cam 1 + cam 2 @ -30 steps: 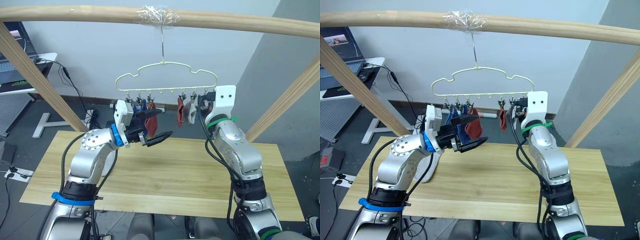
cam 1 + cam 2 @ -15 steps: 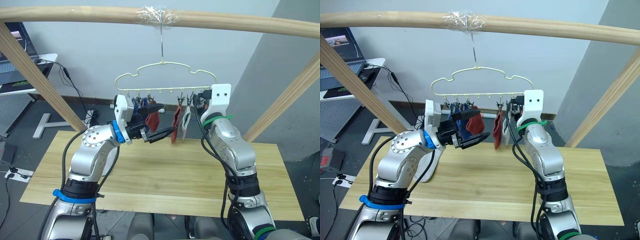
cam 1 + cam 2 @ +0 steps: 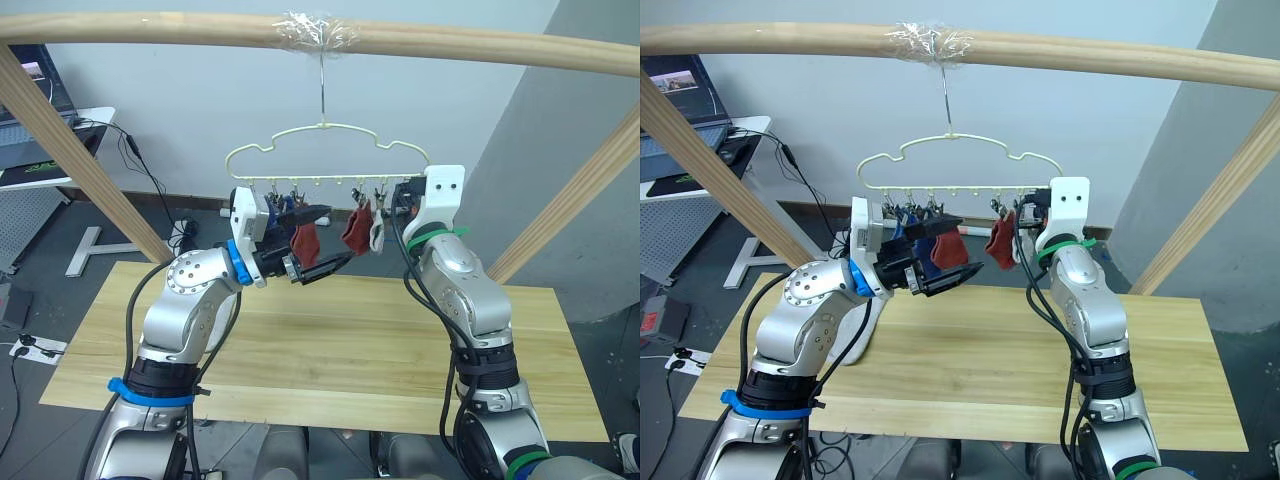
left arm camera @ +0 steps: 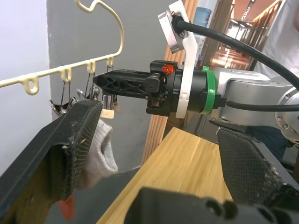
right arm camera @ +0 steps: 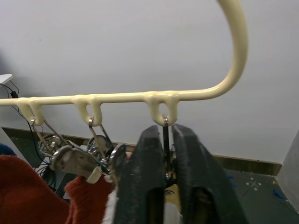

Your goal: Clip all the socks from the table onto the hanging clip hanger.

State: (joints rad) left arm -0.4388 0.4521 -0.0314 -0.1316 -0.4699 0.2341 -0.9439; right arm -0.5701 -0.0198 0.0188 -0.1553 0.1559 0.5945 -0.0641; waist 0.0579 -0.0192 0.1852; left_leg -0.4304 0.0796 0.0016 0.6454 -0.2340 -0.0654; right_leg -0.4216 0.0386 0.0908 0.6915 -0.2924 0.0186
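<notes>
Wooden pole frame (image 3: 150, 28) spans the upper edge, with slanted poles at both sides. The table (image 3: 330, 350), a light plank top with visible grain, fills the lower centre; its surface is bare between the arms. The clip hanger (image 3: 330, 150), pale yellow wavy wire on a metal hook, hangs upper centre. Socks (image 3: 355, 228) hang clipped along its row: blue and rust red left of centre, rust red and light grey right of centre. Left gripper (image 3: 322, 240), fingers spread with nothing between them, sits just below the clips, centre frame. Right gripper (image 5: 163, 177), fingers pressed together on a silver clip (image 5: 165, 140) at the row's right end. No legible writing.
</notes>
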